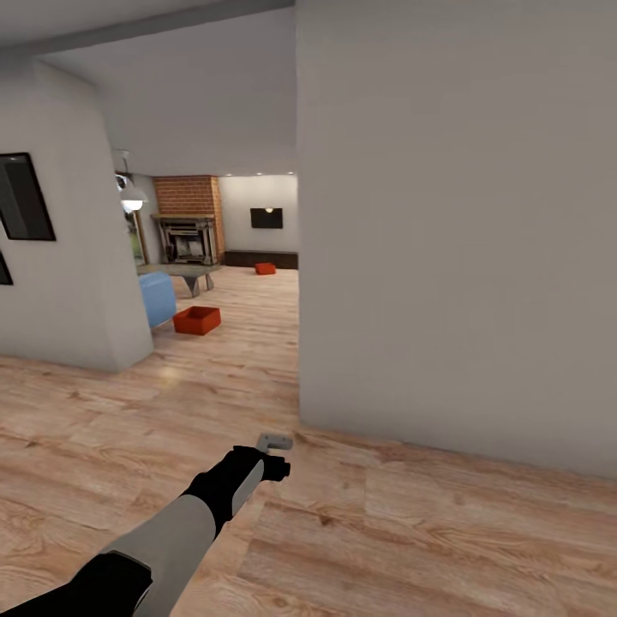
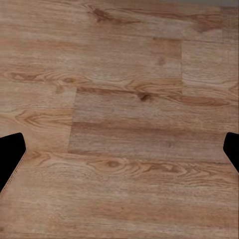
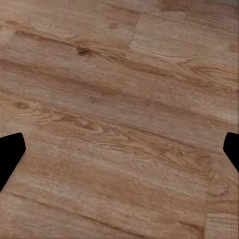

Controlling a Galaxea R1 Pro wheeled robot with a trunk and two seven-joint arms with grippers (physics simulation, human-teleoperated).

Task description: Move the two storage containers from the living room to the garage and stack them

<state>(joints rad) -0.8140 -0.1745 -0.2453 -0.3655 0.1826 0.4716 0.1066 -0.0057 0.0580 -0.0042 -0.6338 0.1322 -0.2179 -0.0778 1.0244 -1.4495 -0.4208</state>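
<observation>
Through the doorway into the living room I see two orange-red storage containers on the wood-plank floor. The nearer container sits beside the blue sofa. The farther container lies close to the back wall. My left arm reaches forward low in the head view, and its gripper is far from both bins. In the left wrist view the left gripper is open over bare planks, fingertips spread wide. The right gripper is also open over planks and holds nothing.
A large white wall blocks the right side, its corner just ahead of my left hand. Another white wall with dark frames stands at left. Between them the opening leads to a brick fireplace and a grey low table.
</observation>
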